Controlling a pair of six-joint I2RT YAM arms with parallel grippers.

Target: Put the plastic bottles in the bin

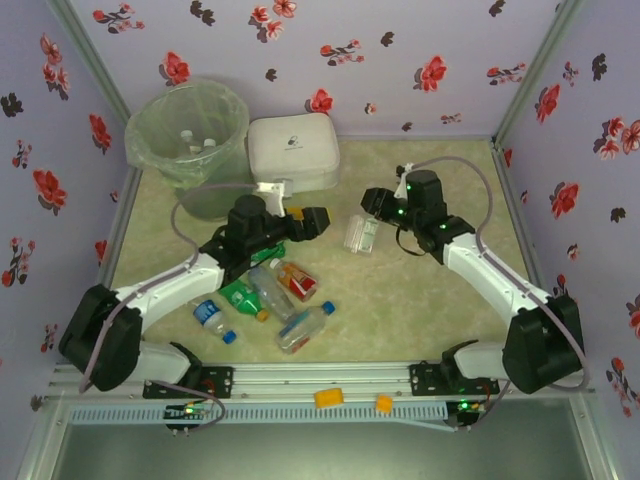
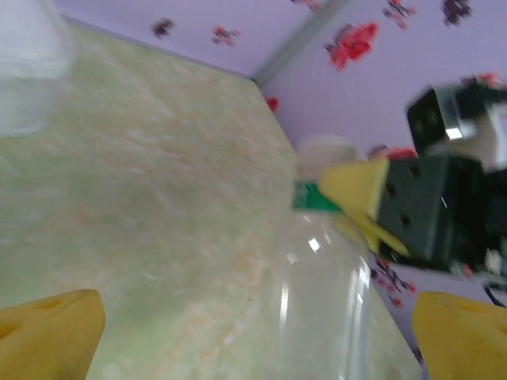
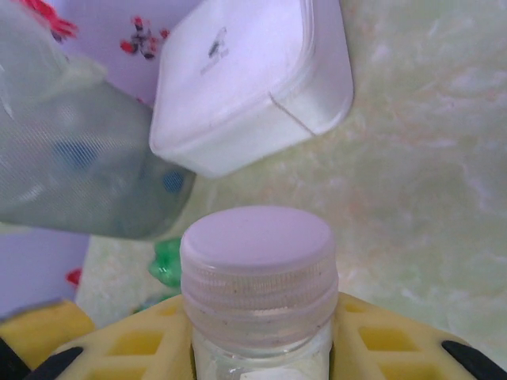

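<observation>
My right gripper [image 1: 372, 212] [image 3: 257, 342] is shut on the neck of a clear bottle [image 1: 362, 234] with a white cap [image 3: 257, 265], held over the middle of the table. The left wrist view shows that same bottle [image 2: 333, 293] with a green neck band, with the left gripper [image 2: 261, 336] [image 1: 310, 222] open and its yellow fingers [image 2: 47, 332] wide on either side. Several bottles lie near the left arm: a green one [image 1: 241, 298], a red-labelled one [image 1: 298, 282], a clear blue-capped one [image 1: 305, 326] and a small blue-labelled one [image 1: 211, 315]. The bin [image 1: 187, 140] [image 3: 79, 170] stands back left with bottles inside.
A white rounded square box [image 1: 293, 150] [image 3: 253, 79] sits right of the bin against the back wall. Flowered walls close in the table on three sides. Bare tabletop [image 1: 430, 310] lies on the right and front right.
</observation>
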